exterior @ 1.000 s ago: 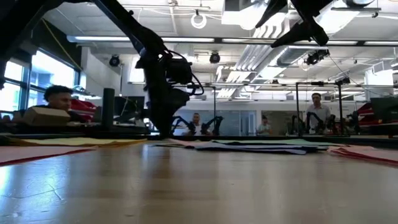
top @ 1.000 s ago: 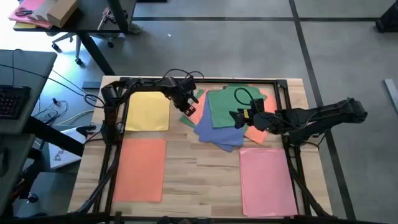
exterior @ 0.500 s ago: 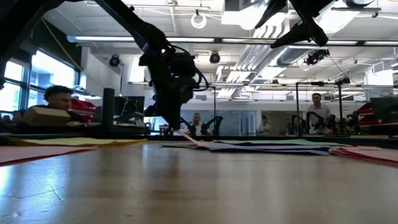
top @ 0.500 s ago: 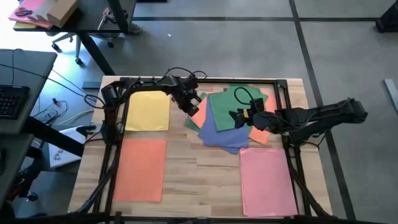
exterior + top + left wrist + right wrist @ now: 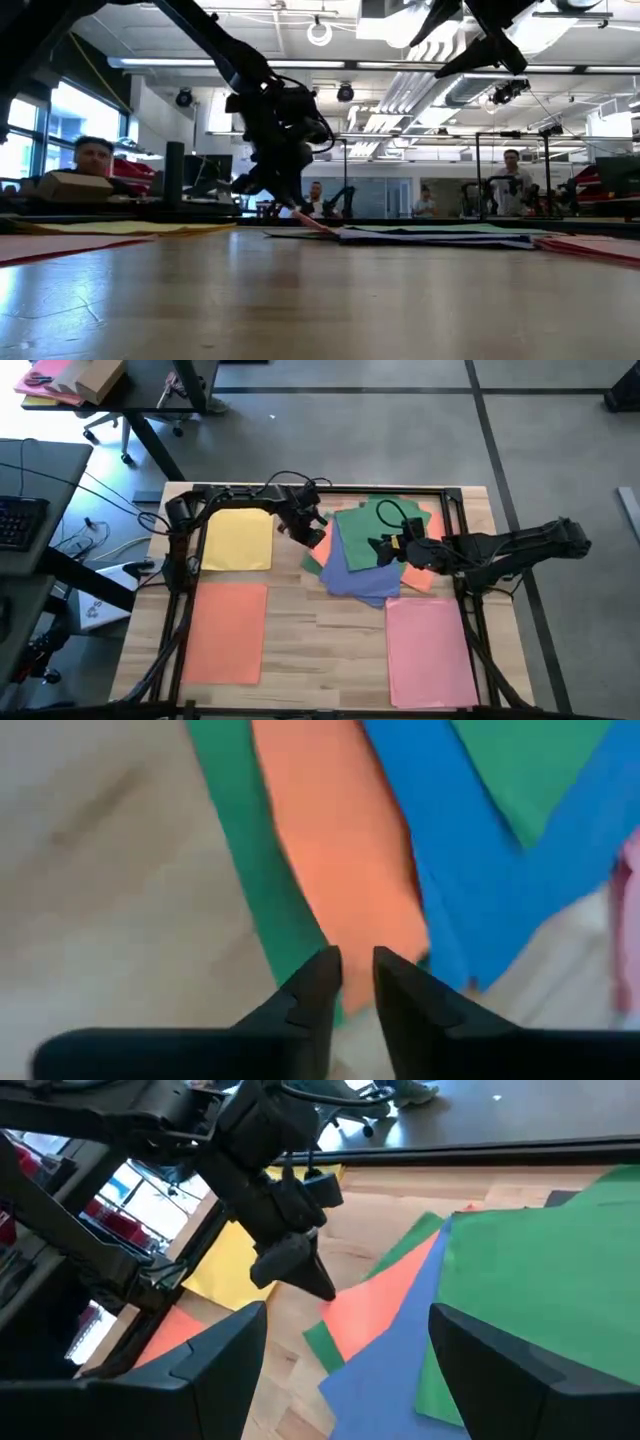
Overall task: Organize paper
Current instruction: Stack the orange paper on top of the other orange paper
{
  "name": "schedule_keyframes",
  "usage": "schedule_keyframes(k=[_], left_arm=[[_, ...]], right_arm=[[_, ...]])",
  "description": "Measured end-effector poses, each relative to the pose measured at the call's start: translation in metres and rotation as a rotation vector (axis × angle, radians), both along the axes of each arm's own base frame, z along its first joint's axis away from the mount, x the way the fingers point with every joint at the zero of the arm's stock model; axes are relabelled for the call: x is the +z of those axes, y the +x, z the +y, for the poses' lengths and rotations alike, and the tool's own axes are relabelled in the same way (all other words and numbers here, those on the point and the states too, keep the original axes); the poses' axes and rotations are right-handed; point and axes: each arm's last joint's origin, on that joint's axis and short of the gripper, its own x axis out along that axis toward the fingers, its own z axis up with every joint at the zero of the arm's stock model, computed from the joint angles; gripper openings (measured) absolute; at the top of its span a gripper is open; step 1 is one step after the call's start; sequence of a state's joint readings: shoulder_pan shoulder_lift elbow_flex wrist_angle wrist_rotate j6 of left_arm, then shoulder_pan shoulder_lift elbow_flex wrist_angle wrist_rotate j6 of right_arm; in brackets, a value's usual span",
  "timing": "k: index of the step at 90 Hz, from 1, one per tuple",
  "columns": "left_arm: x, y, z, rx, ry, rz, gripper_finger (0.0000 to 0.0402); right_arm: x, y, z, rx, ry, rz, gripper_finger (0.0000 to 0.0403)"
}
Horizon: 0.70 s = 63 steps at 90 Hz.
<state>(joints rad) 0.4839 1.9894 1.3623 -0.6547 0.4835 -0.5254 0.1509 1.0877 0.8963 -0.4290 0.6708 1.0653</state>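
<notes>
Left gripper [image 5: 315, 536] at the left edge of the mixed paper pile, far-centre of the worktop [image 5: 320, 622]. Fingers nearly together, pinching the corner of the orange sheet [image 5: 385, 1312]; low view shows that edge raised slightly off the wood under the gripper [image 5: 290, 208]. Left wrist view: fingertips [image 5: 318, 982] close on the sheet's narrow end, a green strip just beside it.

Right gripper [image 5: 385, 547] hovers over the pile's middle, fingers spread wide, holding nothing.

Pile: blue sheet [image 5: 358, 565] and green sheet [image 5: 372, 530] on top, both skewed, corners fanned out. Orange sheet lies under the blue, long axis running diagonally from the gripped near-left corner toward the far right. Sorted sheets lie flat, long axes near-to-far: yellow sheet [image 5: 238, 540] far left, orange stack [image 5: 225, 632] near left, pink stack [image 5: 430, 652] near right.

Judgement: step in hand is drawing the orange sheet out for the near-left stack. Best pulled low and left along its own length, slowly, so the blue sheet does not drag along. Grip is on a thin corner only, so slip or tear is possible. Square it to the stack before letting go.
</notes>
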Motion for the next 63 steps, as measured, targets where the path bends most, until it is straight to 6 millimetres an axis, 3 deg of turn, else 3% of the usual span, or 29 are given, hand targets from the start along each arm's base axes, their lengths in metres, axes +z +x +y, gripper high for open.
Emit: schedule_keyframes(k=[22, 63], left_arm=[[-0.01, 0.006, -0.003, 0.011, -0.076, -0.014, 0.0126], [-0.011, 0.004, -0.004, 0.056, -0.075, 0.036, 0.0131]], right_arm=[[0.0, 0.0, 0.001, 0.037, 0.034, 0.0, 0.0264], [-0.001, 0.001, 0.002, 0.071, 0.035, 0.013, 0.0264]])
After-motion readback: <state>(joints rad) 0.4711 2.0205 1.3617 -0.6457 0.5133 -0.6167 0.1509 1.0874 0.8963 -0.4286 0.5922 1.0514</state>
